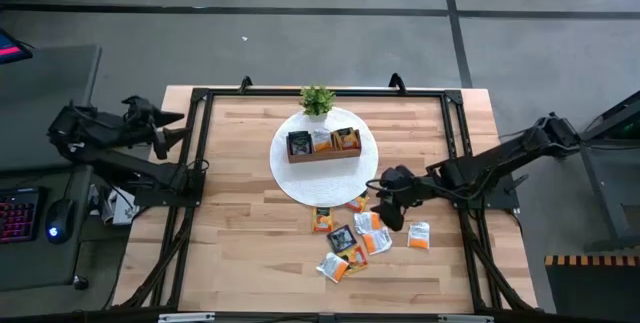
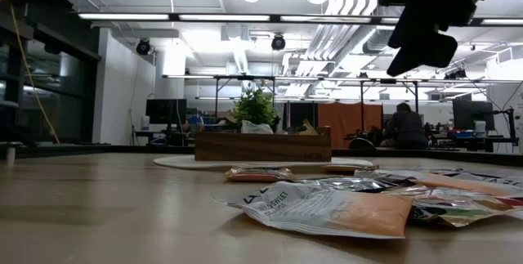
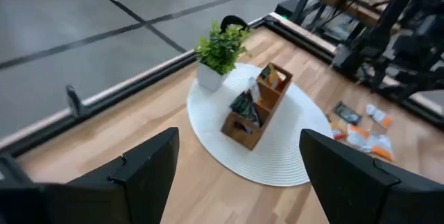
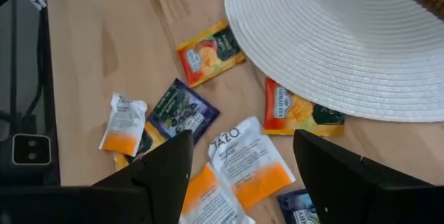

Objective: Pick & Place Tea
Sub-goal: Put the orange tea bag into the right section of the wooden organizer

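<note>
High view: tea sachets [image 1: 352, 241] lie loose on the bench in a scattered heap toward the near edge, right of centre, just off the near rim of the round white mat [image 1: 285, 178]. Some overlap; a white-and-orange one [image 1: 418, 235] lies a little apart toward the right edge, and one orange sachet [image 4: 300, 112] is tucked partly under the mat rim. The right pincer [image 1: 388, 199] hovers over the heap's far side, fingers spread and empty, nothing between them; the white-orange sachet [image 4: 248, 161] sits right under the gap in its wrist view.

Handling, as a guess: flat foil-paper packets, very light, thin, somewhat slick, bend easily, not fragile. They lie flush on wood, so a straight top pinch may slide off. Better to take a raised or overlapping edge, or a corner, and pick the top sachet of the pile first so neighbours don't drag along.

Farther back, on the mat, the wooden tray [image 1: 323, 145] already holds some sachets in its compartments; a small potted plant [image 1: 317, 100] stands just behind it. The left pincer [image 1: 163, 129] is moving over the left edge near the far corner, fingers apart, holding nothing.
</note>
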Controlling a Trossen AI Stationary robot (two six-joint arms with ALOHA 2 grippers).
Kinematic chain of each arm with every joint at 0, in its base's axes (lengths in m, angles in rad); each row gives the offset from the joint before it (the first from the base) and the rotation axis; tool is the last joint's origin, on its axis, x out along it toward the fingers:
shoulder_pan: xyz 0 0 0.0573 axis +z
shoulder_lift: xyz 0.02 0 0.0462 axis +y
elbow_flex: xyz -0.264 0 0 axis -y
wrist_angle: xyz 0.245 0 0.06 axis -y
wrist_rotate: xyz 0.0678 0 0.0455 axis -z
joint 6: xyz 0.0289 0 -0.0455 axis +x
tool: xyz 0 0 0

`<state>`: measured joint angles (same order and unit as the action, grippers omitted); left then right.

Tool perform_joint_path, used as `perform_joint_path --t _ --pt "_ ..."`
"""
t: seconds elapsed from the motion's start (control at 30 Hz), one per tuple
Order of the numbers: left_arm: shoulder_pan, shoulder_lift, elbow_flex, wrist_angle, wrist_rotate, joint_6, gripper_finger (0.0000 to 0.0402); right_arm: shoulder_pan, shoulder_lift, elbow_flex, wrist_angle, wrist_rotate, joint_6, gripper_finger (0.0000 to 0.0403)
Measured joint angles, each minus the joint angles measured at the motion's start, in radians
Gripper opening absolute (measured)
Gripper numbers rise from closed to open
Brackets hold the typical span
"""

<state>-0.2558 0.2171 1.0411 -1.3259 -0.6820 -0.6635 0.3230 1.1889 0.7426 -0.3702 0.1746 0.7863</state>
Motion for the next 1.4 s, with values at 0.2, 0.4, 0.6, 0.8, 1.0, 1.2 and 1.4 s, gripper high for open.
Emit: perform_joint_path --t 0.2,0.4,0.6,0.8,1.0,1.2,1.4 --pt "0.0 -0.058 -0.111 0.042 0.048 -0.083 0.0296 0.033 0.0 -0.008 0.007 0.058 -0.006 0.0245" --pt "0.0 -0.06 -0.239 0.188 0.074 -0.098 0.0296 0.036 0.0 -0.008 0.005 0.075 -0.023 0.0245" --pt "0.0 -0.06 -0.349 0.318 0.092 -0.117 0.0296 0.036 -0.001 -0.008 0.037 0.078 -0.04 0.0245" --pt "0.0 -0.06 -0.449 0.434 0.097 -0.138 0.0296 0.036 -0.001 -0.008 0.076 0.104 -0.089 0.0245" --pt "0.0 -0.06 -0.545 0.555 0.097 -0.156 0.0296 0.036 0.001 -0.008 0.065 0.107 -0.09 0.0245" --pt "0.0 -0.06 -0.631 0.661 0.091 -0.17 0.0296 0.036 0.002 -0.008 0.065 0.1 -0.088 0.0245" --pt "0.0 -0.06 -0.693 0.685 0.093 -0.203 0.0296 0.024 0.058 -0.008 0.09 0.025 -0.13 0.0245"
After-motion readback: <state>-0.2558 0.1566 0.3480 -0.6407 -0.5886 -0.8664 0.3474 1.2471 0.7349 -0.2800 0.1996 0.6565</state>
